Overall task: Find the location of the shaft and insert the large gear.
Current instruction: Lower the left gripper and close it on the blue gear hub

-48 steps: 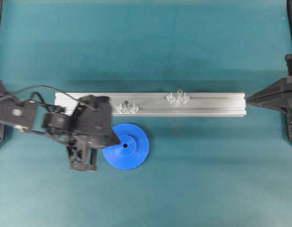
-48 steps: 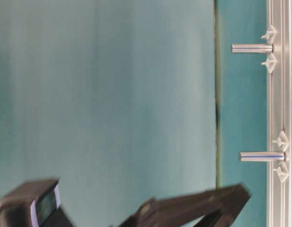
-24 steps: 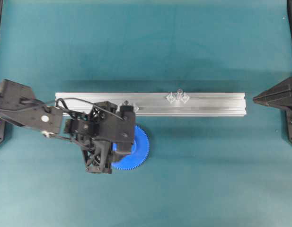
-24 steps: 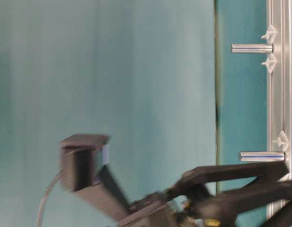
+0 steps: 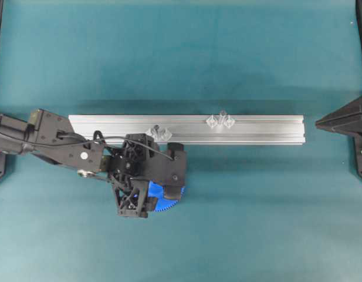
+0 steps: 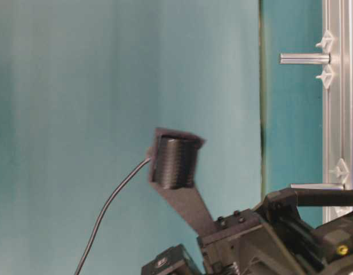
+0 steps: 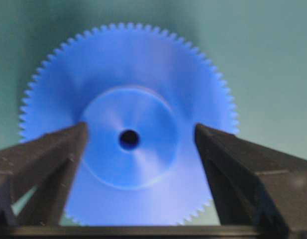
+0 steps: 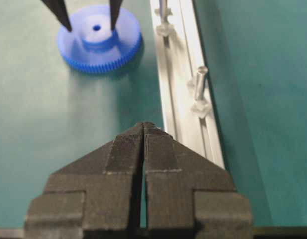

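Observation:
The large gear [image 7: 128, 99] is a bright blue toothed disc lying flat on the teal mat just in front of the rail; only its right edge [image 5: 169, 198] shows under my left wrist. My left gripper [image 7: 141, 128] hovers over it, open, one finger on each side of the raised hub and holding nothing. Its fingertips [image 8: 115, 12] also show at the gear [image 8: 99, 40] in the right wrist view. The shaft [image 5: 158, 129] is a short grey pin between clear tabs on the rail, just behind the gear. My right gripper [image 8: 144, 124] is shut and empty past the rail's right end [image 5: 318, 123].
The aluminium rail [image 5: 257, 130] runs left to right across the mat. A second pin with clear tabs [image 5: 222, 117] stands further right on it. In the table-level view the left arm [image 6: 268, 240] fills the bottom and a pin [image 6: 305, 58] juts from the rail.
My left arm has swung right over the gear, covering most of it, and its jaws have opened. The right gripper has drawn back slightly to the right.

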{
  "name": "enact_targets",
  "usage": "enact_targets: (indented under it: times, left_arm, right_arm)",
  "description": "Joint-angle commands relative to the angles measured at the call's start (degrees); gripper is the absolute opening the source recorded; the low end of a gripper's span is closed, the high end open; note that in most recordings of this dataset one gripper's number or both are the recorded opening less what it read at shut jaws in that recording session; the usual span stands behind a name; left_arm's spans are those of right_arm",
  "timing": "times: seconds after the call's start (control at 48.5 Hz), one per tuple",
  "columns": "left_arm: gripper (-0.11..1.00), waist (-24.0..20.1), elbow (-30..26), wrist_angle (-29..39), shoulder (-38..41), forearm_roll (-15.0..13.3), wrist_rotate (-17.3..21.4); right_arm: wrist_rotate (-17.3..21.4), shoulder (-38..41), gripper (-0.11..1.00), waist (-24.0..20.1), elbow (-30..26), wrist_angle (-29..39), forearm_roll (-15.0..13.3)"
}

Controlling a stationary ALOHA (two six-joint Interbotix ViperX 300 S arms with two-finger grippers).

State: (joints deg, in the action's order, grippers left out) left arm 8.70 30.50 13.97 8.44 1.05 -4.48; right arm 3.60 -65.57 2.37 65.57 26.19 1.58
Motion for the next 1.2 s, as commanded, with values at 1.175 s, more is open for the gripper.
enact_targets:
  times: [1.175]
  left_arm:
    - [0.93,-2.46,-2.02,9.49,-0.53,0.18,0.62]
  right_arm:
    - [1.76,-0.79,-0.01,0.26,0.26,-0.62,-0.09]
